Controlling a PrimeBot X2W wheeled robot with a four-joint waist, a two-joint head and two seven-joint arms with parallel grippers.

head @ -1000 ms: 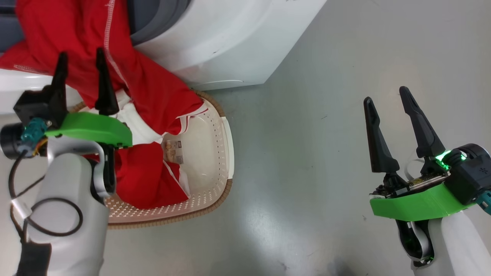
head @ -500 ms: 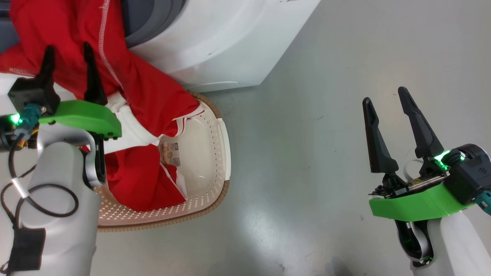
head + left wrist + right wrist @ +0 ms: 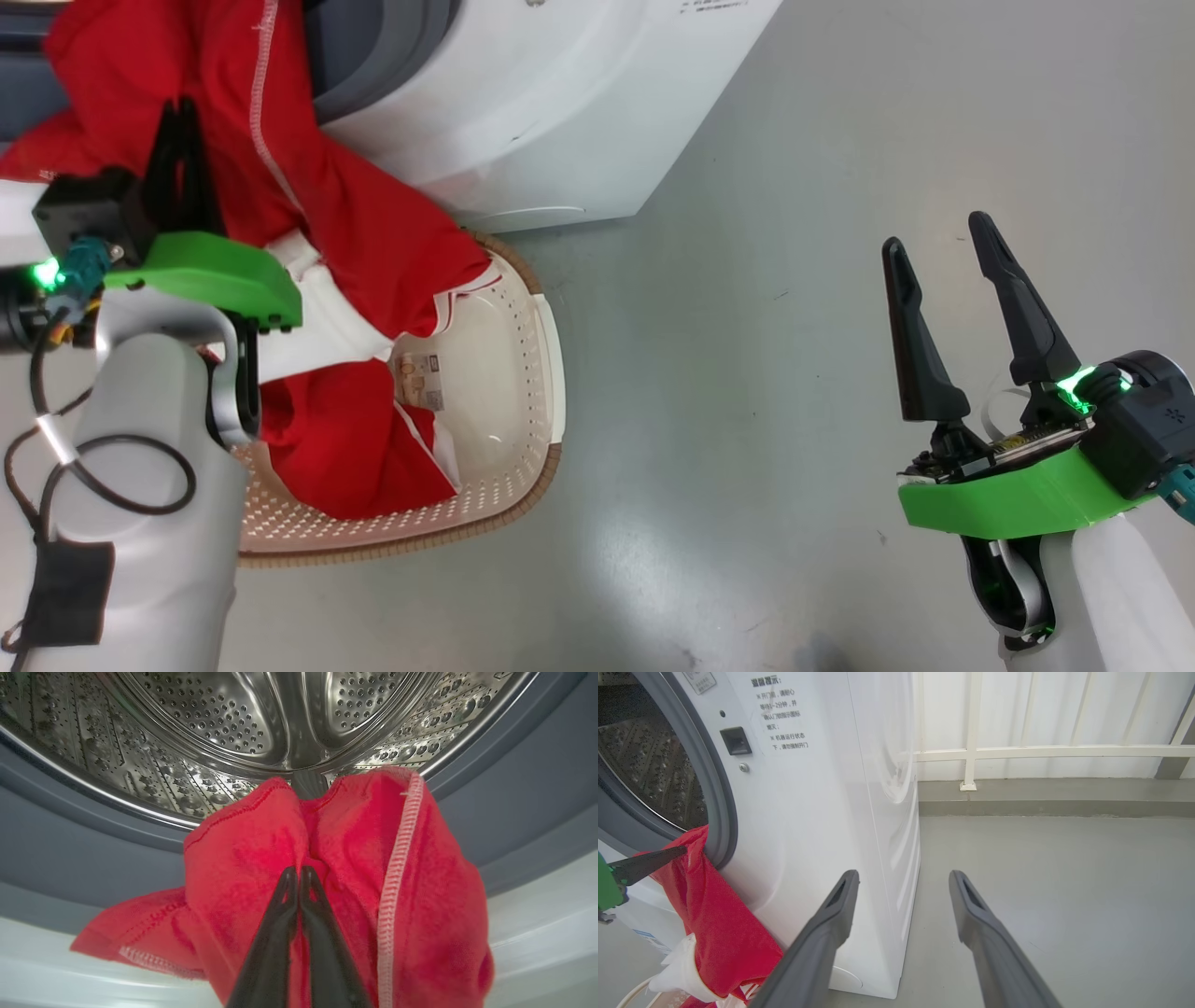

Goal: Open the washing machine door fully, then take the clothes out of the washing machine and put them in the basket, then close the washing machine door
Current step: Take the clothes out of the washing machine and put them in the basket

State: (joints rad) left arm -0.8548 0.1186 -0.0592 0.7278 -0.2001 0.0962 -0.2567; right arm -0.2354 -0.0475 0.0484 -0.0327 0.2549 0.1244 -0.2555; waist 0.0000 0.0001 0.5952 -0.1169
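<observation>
Your left hand (image 3: 297, 873) has its two dark fingers pressed together, and in the left wrist view a fold of the clothes (image 3: 373, 233) looks pinched between the tips (the cloth bunches into a crease right there, so I judge it a real grip, though a thin one). Just past the fingertips, at 12 o'clock, the red fabric hangs over the grey rubber ring (image 3: 70, 858), with the perforated drum (image 3: 224, 718) beyond it. In the head view the garment's long axis runs from about 11 o'clock at the mouth of the washing machine (image 3: 560, 112) down to 5 o'clock, where its lower end already lies in the basket (image 3: 523, 467). So the pull you need is probably back and down toward 5 o'clock, along the cloth's own line, not across it. The basket stands just beside the machine's front, with its far rim under the draped fabric, so lift the cloth clear of the rubber ring before you lower it. Your right hand (image 3: 936, 231) is well apart at 3 o'clock, fingers spread and holding nothing over the bare floor (image 3: 794, 373). That side is your open room, but the left arm is far nearer the work.
</observation>
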